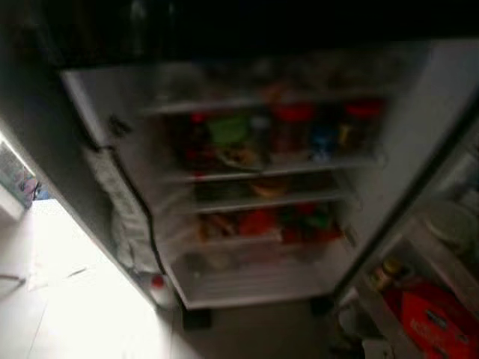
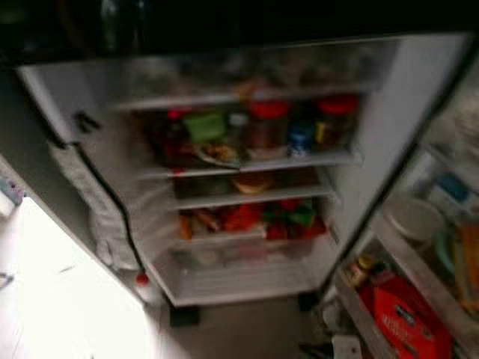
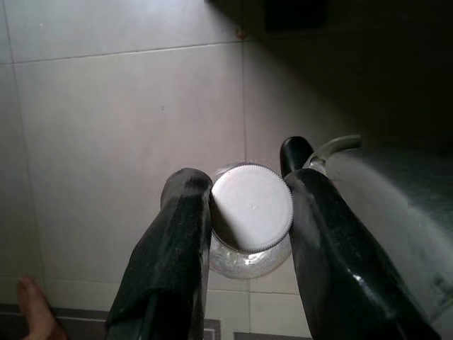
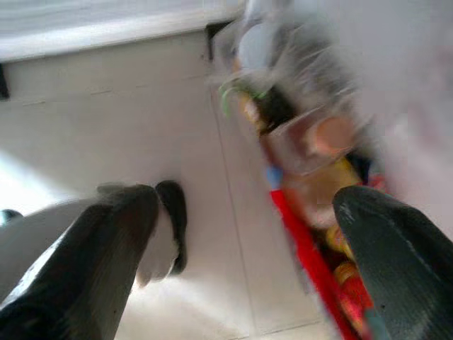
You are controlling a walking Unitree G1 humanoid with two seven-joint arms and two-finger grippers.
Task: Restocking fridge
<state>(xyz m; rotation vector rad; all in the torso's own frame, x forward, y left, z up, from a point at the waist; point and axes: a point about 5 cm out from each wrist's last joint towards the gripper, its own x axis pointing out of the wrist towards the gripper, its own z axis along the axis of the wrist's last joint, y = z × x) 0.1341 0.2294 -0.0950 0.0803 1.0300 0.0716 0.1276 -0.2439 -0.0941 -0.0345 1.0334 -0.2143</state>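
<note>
Jar (image 3: 249,219): clear glass or plastic, round white lid with a ribbed edge. Seen lid-on from the left wrist camera, so its long axis runs along the line of sight, lid toward the camera, body away toward the pale tiled floor (image 3: 127,127) below. Contents look pale or clear; cannot tell more.

Left gripper (image 3: 248,205): fingers closed in against the jar just under the lid, one black finger (image 3: 180,234) on each side, both touching it. Opening is as wide as the jar's neck. Jar hangs clear of the floor, held by the gripper alone. A person's bare toes show at the tile edge in the same view.

Right gripper (image 4: 241,234): fingers spread wide, nothing between them. Beyond them, blurred: tiled floor, and door-shelf goods in red and yellow.

Head views, blurred and dim: fridge (image 2: 239,194) stands open ahead. Shelves crowded with red-lidded jars (image 2: 268,123), green and red packets; bottom drawer pale. Fridge door (image 2: 419,292) swung open to the robot's right, its racks holding a red carton (image 2: 400,318) and small bottles. Bright sunlit floor to the left.
</note>
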